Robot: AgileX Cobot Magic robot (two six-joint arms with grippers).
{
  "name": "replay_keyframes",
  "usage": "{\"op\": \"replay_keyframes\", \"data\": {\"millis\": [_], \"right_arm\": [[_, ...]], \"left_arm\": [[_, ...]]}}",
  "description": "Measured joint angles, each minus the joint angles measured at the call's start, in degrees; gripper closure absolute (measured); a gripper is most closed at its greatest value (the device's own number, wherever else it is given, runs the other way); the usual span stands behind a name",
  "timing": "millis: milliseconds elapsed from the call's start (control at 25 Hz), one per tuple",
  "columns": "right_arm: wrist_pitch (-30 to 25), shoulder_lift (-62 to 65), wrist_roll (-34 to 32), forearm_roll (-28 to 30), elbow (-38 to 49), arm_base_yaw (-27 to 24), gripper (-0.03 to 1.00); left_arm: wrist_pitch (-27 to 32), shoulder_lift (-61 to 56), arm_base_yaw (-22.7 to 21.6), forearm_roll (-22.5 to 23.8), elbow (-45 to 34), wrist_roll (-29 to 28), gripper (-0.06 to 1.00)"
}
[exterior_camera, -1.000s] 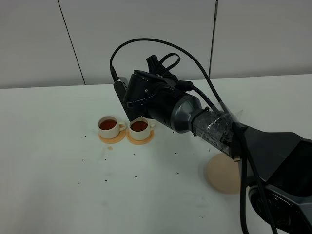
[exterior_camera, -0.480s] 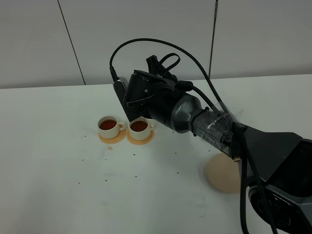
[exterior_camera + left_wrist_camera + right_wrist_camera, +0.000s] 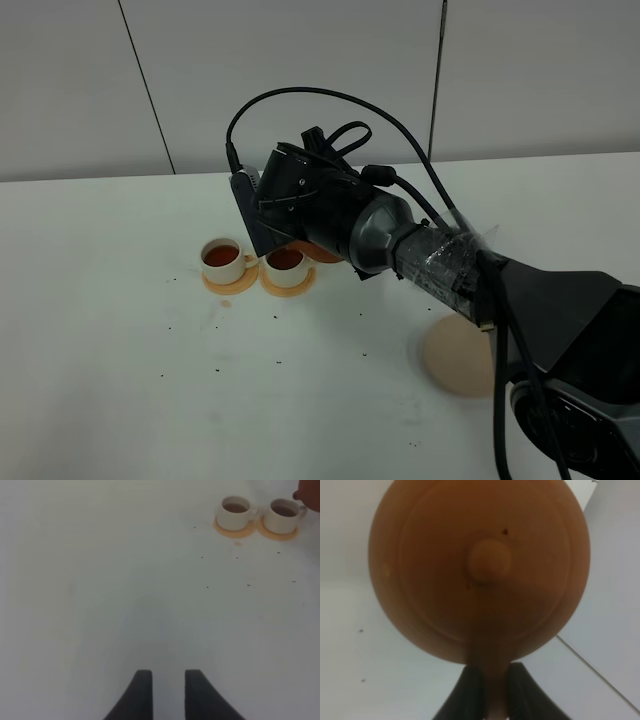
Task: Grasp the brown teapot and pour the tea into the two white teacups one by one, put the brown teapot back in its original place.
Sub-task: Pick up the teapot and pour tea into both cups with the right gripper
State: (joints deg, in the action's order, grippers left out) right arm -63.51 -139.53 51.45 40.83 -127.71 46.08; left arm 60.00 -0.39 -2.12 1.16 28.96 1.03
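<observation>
Right gripper (image 3: 489, 692) is clamped on the handle of the brown teapot (image 3: 479, 567) — in the wrist view the pot fills almost everything, knobbed lid facing the camera. From the high camera only a sliver of the pot peeks out under the arm, held in the air right beside the two white teacups (image 3: 254, 258), both showing dark tea (image 3: 221, 255). Left gripper (image 3: 168, 692) hangs over bare table (image 3: 100, 590), fingers slightly apart, gripping nothing. The big beige coaster (image 3: 457, 357) sits well apart.
</observation>
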Motion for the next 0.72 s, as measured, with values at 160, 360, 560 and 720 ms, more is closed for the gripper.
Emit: {"op": "replay_keyframes", "data": {"millis": [160, 360, 560, 720], "right_arm": [[-0.43, 1.84, 0.17, -2.80, 0.00, -0.18, 0.87], [-4.13, 4.10, 3.86, -11.06, -1.73, -2.26, 0.87], [-6.53, 4.18, 7.48, -25.38, -6.17, -7.04, 0.87], [-6.66, 4.45, 7.61, -35.54, -7.63, -10.15, 0.87]], "left_arm": [[0.00, 0.00, 0.00, 0.00, 0.00, 0.00, 0.71], [0.00, 0.00, 0.00, 0.00, 0.00, 0.00, 0.71], [0.00, 0.00, 0.00, 0.00, 0.00, 0.04, 0.71], [0.00, 0.00, 0.00, 0.00, 0.00, 0.04, 0.71]]}}
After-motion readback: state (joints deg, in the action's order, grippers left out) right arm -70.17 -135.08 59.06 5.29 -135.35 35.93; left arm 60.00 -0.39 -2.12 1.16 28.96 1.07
